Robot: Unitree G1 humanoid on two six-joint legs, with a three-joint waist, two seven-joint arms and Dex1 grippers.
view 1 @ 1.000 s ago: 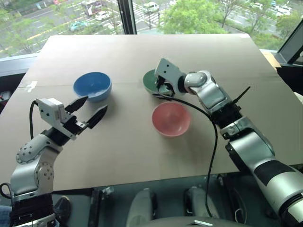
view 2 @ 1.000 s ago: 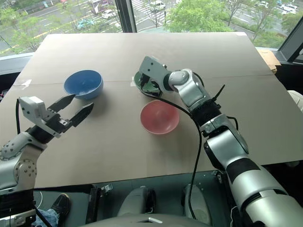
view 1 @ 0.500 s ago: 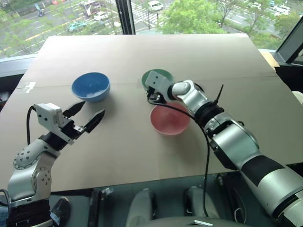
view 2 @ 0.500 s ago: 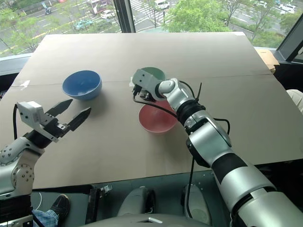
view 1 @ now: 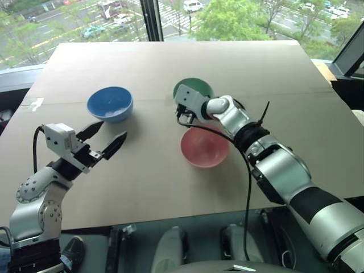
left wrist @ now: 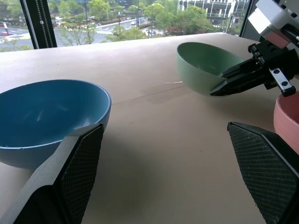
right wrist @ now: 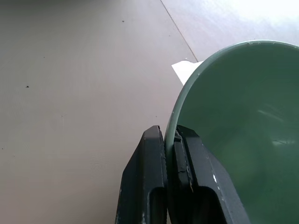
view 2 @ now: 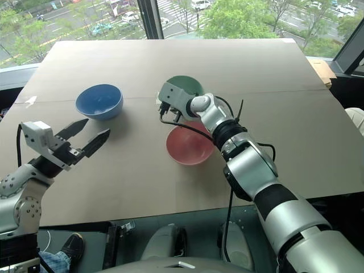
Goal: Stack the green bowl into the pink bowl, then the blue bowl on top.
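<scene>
The right gripper pinches the rim of the pale mint plastic green bowl, and the salmon round pink bowl sits just nearer the robot, beneath its wrist.

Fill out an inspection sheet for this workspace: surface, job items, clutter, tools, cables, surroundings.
Surface: brown cardboard-covered table, seam across it.
Job items: green bowl tilted, rim pinched; pink bowl upright, empty, just in front of it; blue bowl upright, empty, to the left.
Clutter: scrap of white tape at the left edge.
Tools: right tool shut on the green bowl's rim; left tool open, empty, near the blue bowl.
Cables: black cable along the right arm.
Surroundings: windows, street and trees outside.
</scene>
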